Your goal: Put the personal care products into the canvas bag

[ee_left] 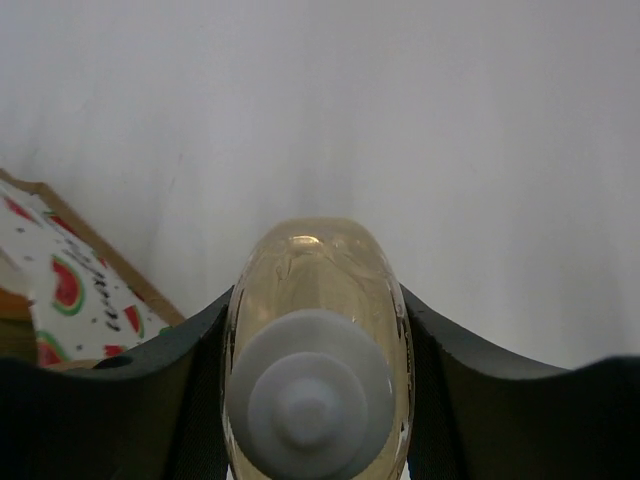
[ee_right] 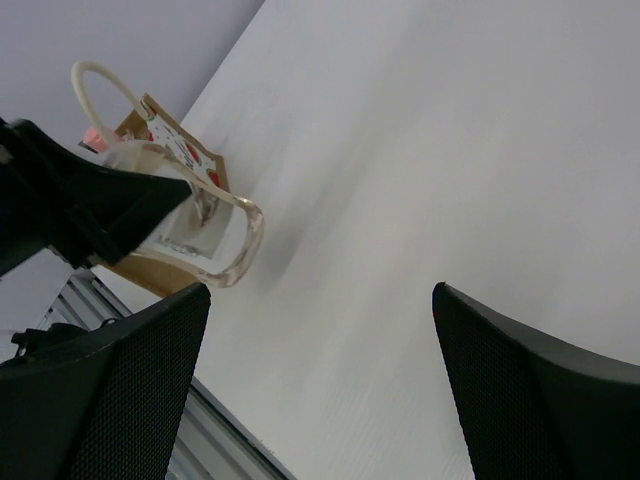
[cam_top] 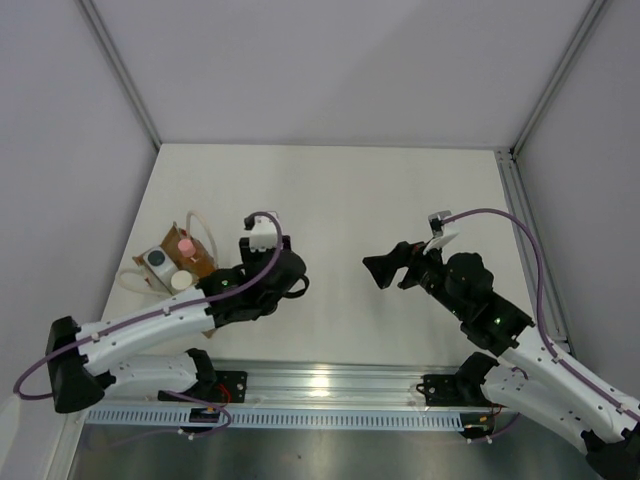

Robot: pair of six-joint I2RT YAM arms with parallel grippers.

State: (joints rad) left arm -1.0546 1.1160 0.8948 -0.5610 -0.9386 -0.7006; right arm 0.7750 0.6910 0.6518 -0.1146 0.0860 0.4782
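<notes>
My left gripper is shut on a pale olive-green bottle whose white cap faces the wrist camera. In the right wrist view this bottle sticks out of the left fingers, well above the table and in front of the canvas bag. In the top view the left gripper hides the bottle. The tan bag stands just left of it and holds a pink-capped bottle, a white bottle with a dark cap and a cream cap. My right gripper hangs open over mid-table, and its jaws hold nothing.
The bag's cream loop handles stick up at its back and left. A metal rail runs along the near table edge by the arm bases. Enclosure walls and posts bound the white table.
</notes>
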